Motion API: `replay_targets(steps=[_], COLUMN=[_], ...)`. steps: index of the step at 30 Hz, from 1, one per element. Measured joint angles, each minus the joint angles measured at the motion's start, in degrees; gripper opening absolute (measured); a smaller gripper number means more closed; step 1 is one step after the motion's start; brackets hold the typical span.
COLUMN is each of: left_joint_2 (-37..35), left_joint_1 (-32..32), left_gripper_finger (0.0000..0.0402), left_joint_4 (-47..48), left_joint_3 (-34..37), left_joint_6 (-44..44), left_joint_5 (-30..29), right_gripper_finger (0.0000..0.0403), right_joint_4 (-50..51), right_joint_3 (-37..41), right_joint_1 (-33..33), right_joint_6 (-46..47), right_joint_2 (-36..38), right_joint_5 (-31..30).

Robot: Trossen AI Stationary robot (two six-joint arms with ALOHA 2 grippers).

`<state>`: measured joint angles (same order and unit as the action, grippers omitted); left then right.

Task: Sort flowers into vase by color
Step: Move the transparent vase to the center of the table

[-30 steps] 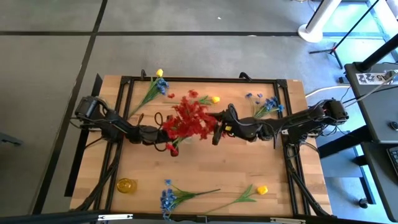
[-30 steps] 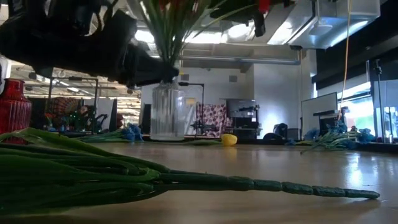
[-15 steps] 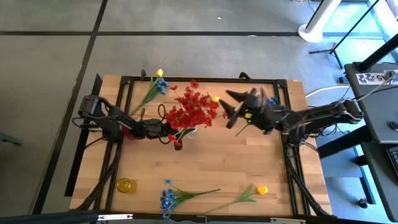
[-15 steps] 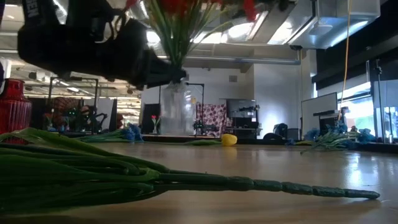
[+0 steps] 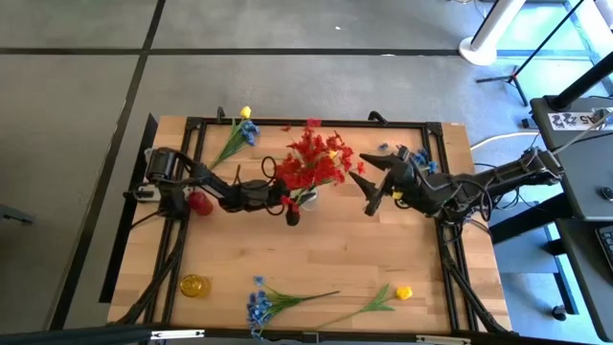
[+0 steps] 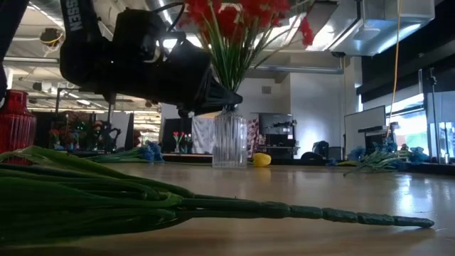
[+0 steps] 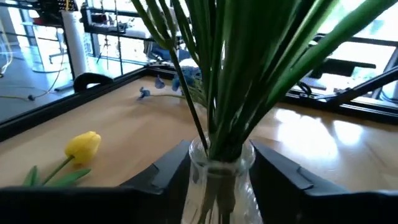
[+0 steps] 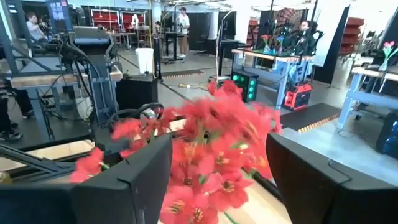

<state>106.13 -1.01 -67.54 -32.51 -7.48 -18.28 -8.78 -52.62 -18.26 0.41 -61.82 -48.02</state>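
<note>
On the wooden tabletop [image 5: 316,259], seen from above, a red vase [image 5: 198,202] stood at the left edge beside the left arm's base, and a small yellow vase [image 5: 194,285] sat near the lower left corner. Toward the upper left lay a flower with a yellow bloom and blue sprigs [image 5: 237,133]. The left gripper [image 5: 289,204] reached in to the middle of the frame and its fingers were closed around the neck of a clear glass vase [image 6: 229,139], which stood on the tabletop; the wrist camera showed one finger [image 7: 163,172] pressed on each side of the glass. From that vase rose the bunch of red flowers [image 5: 317,162], green stems packed into the neck, blooms spreading just above centre. In the low view a yellow bloom [image 6: 262,159] lay on the tabletop right beside the vase.

Along the bottom edge lay a blue flower [image 5: 261,302] and, right of it, a yellow flower [image 5: 397,292] with its long stem. Right of centre hung the right gripper [image 5: 375,184], near the red bunch but apart from it, its fingers spread wide and holding nothing; its wrist camera looked straight at the red blooms between the two fingers [image 8: 127,180]. More blue flowers [image 5: 420,160] lay in the upper right, partly under the right arm.
</note>
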Motion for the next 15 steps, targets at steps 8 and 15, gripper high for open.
replay_targets(steps=[8, 15], left_joint_2=[-0.04, -1.71], left_joint_1=[-0.12, -0.12], left_gripper_finger=[0.0173, 0.0175], left_joint_4=[2.23, 6.91], left_joint_3=[0.02, 0.02], left_joint_6=[0.29, 0.07], left_joint_5=[1.33, 1.48], right_gripper_finger=[0.0260, 0.0260], right_joint_4=[0.00, 0.07], right_joint_3=[0.00, 0.00], right_joint_1=[-0.88, -0.86], right_joint_6=[-1.13, -2.21], right_joint_2=[0.22, 0.22], right_joint_5=[-0.50, -0.49])
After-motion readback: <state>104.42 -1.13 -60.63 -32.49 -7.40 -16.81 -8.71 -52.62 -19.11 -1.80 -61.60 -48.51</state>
